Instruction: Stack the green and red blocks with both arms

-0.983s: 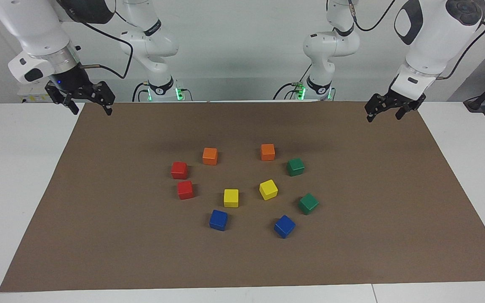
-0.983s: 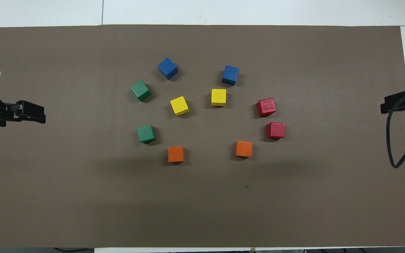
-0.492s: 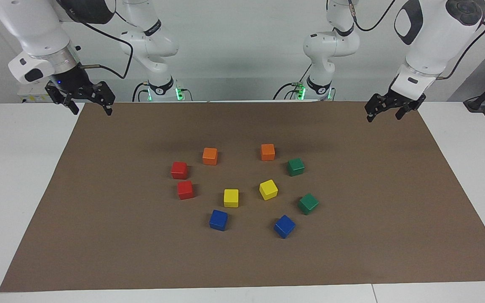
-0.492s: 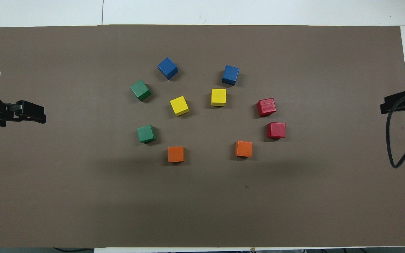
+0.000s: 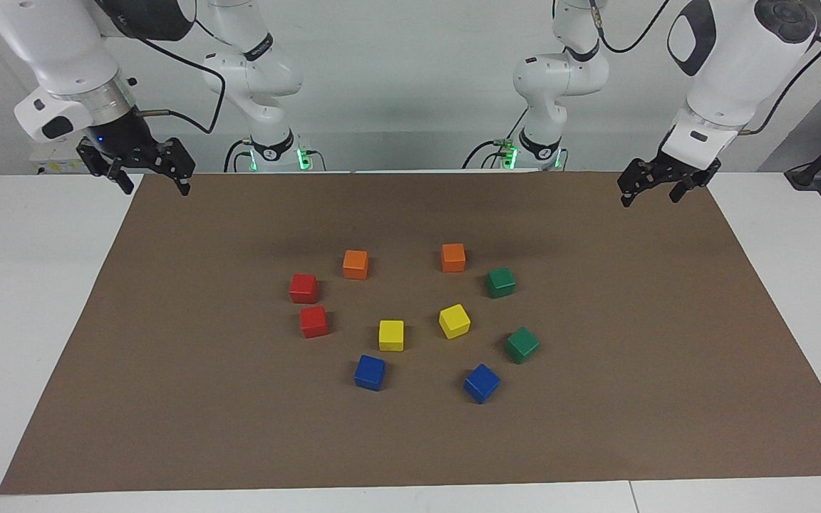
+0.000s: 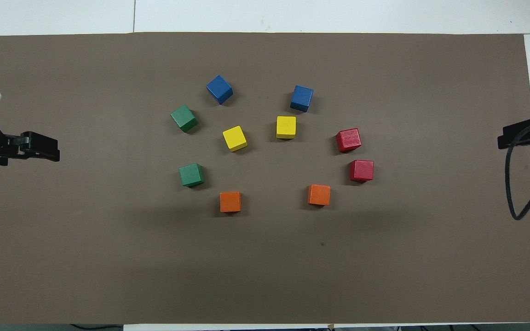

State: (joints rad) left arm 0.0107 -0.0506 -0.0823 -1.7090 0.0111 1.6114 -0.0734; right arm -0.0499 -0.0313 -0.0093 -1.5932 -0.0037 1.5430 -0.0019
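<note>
Nothing has shifted since the earlier frames: both arms wait, raised, at their corners of the brown mat. Left gripper hangs over the mat's edge at the left arm's end, fingers apart and empty; overhead, its wrist is cut off by the frame. Right gripper hangs over the mat's corner at the right arm's end, fingers apart, holding nothing; overhead, only a black tip and a cable loop show.

All cubes sit unstacked, mid-mat, in a loose ring. Two red blocks lie just apart toward the right arm's end; two green blocks toward the left arm's. Orange cubes lie nearest the robots, yellow cubes between, blue cubes farthest. Open mat surrounds the ring.
</note>
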